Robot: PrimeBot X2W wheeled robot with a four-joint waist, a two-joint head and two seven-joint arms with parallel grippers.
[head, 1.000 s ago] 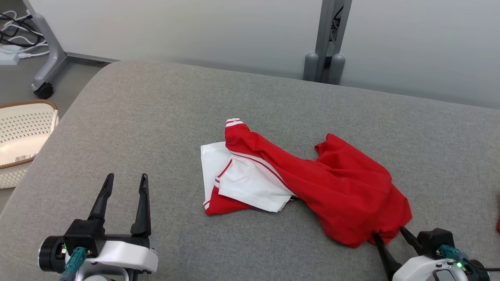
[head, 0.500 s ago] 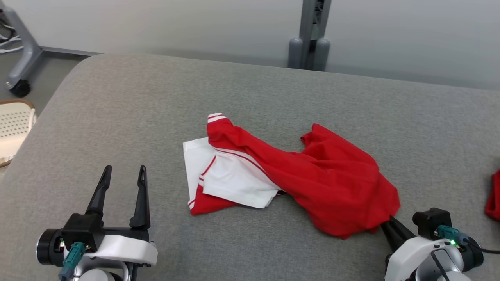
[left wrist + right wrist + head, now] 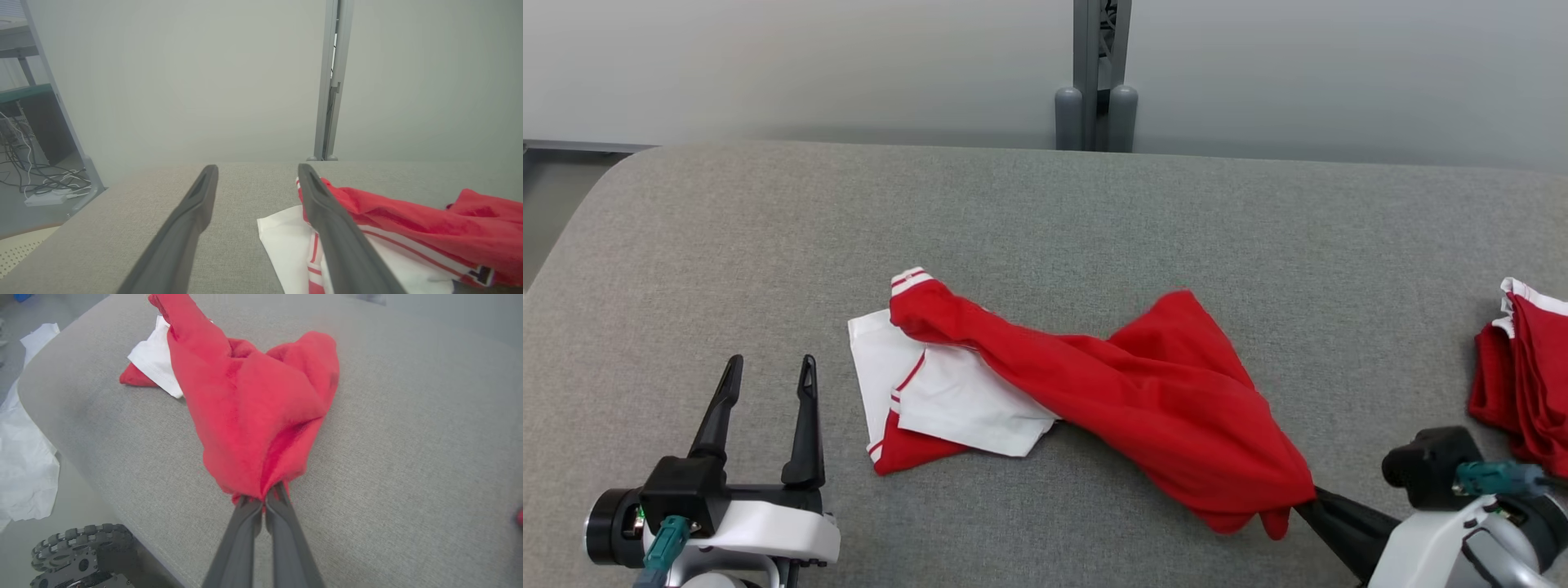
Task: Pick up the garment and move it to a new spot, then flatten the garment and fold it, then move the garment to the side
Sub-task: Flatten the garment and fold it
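Observation:
A crumpled red and white garment (image 3: 1094, 392) lies in the middle of the grey padded table (image 3: 1013, 212). My right gripper (image 3: 1298, 502) is shut on its near right red edge. In the right wrist view that gripper (image 3: 263, 498) has its fingers pinched together on the garment (image 3: 253, 408), and the cloth rises in a bunched fold from the fingertips. At the lower left my left gripper (image 3: 766, 371) stands open above the table, with nothing between its fingers. In the left wrist view the garment (image 3: 400, 232) lies just right of the left gripper (image 3: 257, 171).
A second red and white cloth (image 3: 1523, 376) lies at the table's right edge. A grey post (image 3: 1098, 73) stands behind the table against the pale wall. In the right wrist view the robot's wheel (image 3: 81, 549) and white sheets (image 3: 24, 457) are on the floor beside the table.
My right gripper has shut on the garment's near right edge. The head camera has swung right, bringing the second cloth into view and taking the white basket out. The left gripper stays open.

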